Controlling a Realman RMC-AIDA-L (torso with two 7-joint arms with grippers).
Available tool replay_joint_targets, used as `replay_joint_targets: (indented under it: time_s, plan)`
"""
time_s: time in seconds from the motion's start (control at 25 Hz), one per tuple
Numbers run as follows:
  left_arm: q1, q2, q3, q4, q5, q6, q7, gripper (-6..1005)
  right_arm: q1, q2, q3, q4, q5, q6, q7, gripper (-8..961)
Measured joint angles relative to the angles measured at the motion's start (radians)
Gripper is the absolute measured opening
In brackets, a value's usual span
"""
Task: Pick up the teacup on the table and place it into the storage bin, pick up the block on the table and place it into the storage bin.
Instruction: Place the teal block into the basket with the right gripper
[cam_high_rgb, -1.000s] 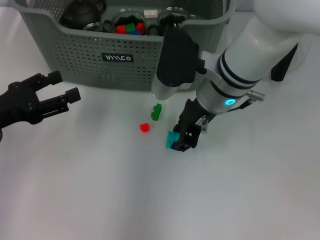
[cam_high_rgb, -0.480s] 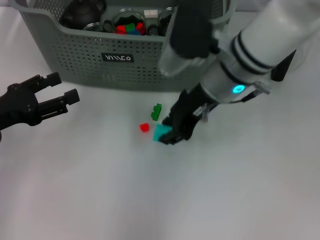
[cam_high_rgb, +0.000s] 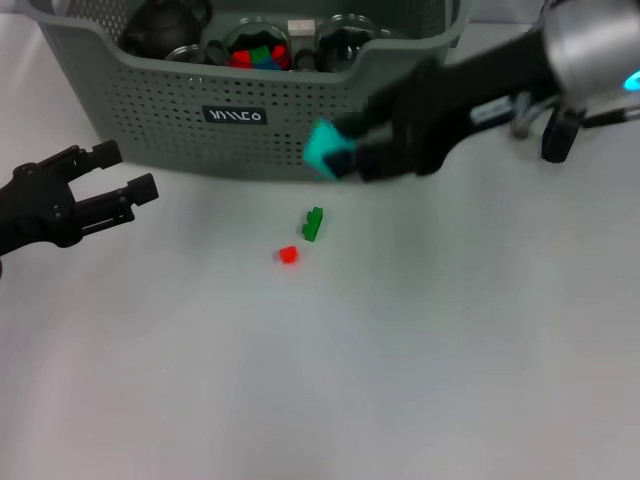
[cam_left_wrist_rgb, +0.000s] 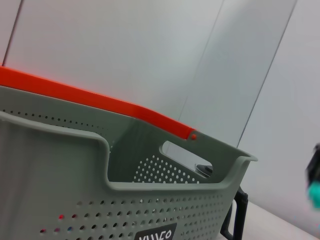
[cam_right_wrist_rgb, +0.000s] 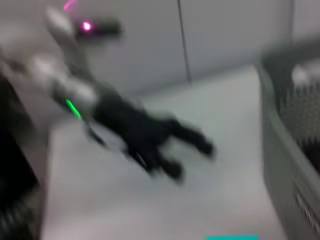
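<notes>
The right gripper (cam_high_rgb: 345, 158) jaws are clenched on the teal block (cam_high_rgb: 328, 150) – lifted off the tabletop, just before the storage bin (cam_high_rgb: 250, 120) wall, whose opening lies up and beyond them – while the left gripper (cam_high_rgb: 125, 175) waits with jaws spread, well apart.

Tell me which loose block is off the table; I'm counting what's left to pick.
The teal block, held by the right gripper in front of the storage bin. The green block and red block lie on the table.
</notes>
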Motion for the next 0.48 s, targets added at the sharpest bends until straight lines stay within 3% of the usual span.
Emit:
replay_joint_targets:
  time_s: [0.24, 0.48]
  plan:
    - [-0.002, 0.001, -0.001, -0.001, 0.0, 0.002, -0.001, 860, -0.02, 0.0, 0.227, 0.018, 0.324, -0.142, -0.136, 390]
    - [0.0, 0.002, -0.002, 0.0, 0.0, 0.0, -0.001, 860, -0.023, 0.004, 0.319, 0.051, 0.541, -0.077, -0.206, 384]
